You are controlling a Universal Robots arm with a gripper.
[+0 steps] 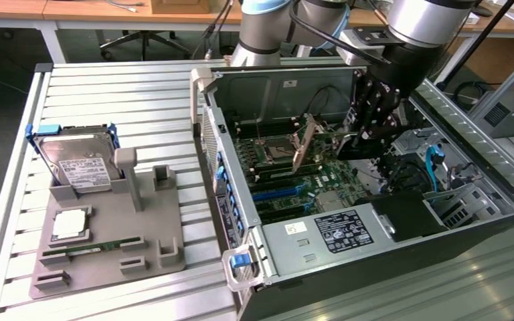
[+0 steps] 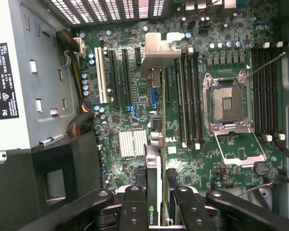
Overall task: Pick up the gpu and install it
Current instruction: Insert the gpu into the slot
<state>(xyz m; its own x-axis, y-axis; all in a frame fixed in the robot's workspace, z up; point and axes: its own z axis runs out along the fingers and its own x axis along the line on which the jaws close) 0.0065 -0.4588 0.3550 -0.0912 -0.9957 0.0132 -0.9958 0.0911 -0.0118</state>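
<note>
Slatted metal worktop (image 1: 105,93) in a room with wooden desks (image 1: 78,8) behind it; an open computer case (image 1: 239,87) lies on its side on the worktop. The gripper (image 2: 157,185) reaches into the case above the motherboard (image 2: 231,43). It is clamped on the gpu (image 2: 155,159), held edge-on between its fingers; the card runs forward from the gripper, its silver bracket (image 2: 159,57) at the far end.

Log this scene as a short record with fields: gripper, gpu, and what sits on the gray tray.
gripper: gripper shut on the gpu, inside the open computer case
gpu: held edge-on over the expansion slots of the motherboard, silver bracket toward the vented wall; whether it is seated cannot be told
tray: gray tray beside the case holds the hard drive and the memory stick
</note>
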